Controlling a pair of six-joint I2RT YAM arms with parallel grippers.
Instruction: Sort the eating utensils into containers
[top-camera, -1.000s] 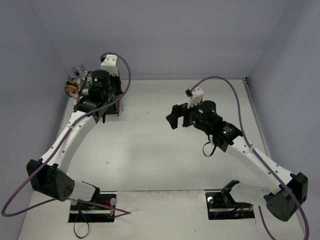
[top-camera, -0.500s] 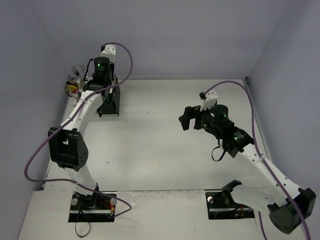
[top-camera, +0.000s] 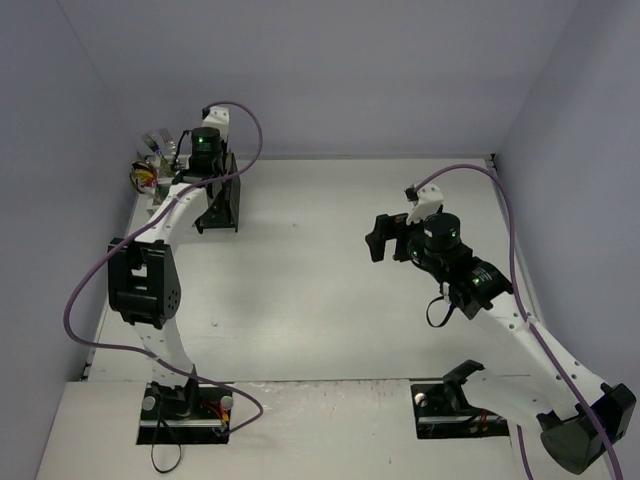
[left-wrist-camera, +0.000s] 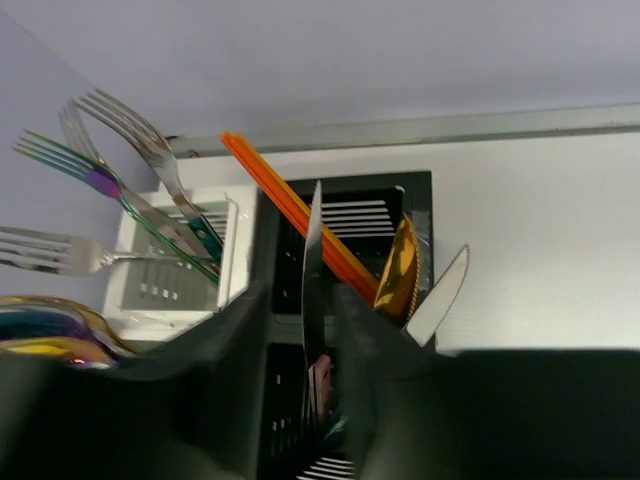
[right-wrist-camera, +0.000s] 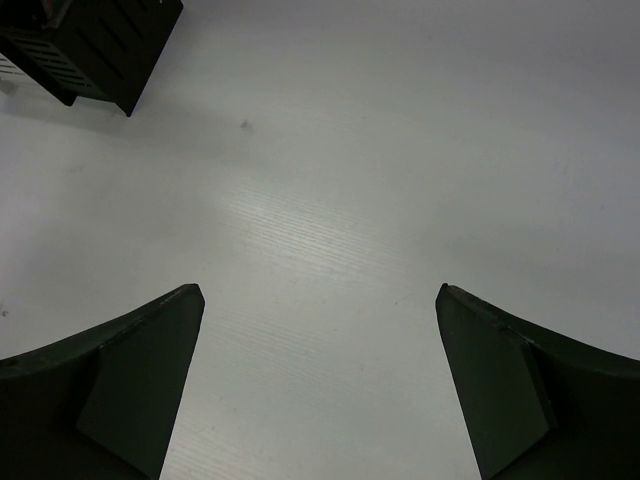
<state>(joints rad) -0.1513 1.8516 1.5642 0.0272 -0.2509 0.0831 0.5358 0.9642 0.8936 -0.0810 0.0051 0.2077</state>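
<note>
Silver knife (left-wrist-camera: 311, 250), slim and glossy, stands blade-up in the slotted black caddy (left-wrist-camera: 418, 190) at the table's 10 o'clock, beside orange chopsticks (left-wrist-camera: 290, 205) and a gold knife (left-wrist-camera: 400, 275). Forks (left-wrist-camera: 150, 150) fan from the white caddy (left-wrist-camera: 170, 285) at its 9 o'clock. The left gripper (left-wrist-camera: 298, 310), clamped a second ago, now has its jaws parted around the knife. The right gripper (right-wrist-camera: 318, 300) hangs spread wide over the matte white table (right-wrist-camera: 320, 180). The walls (top-camera: 350, 70) are pale lilac.
</note>
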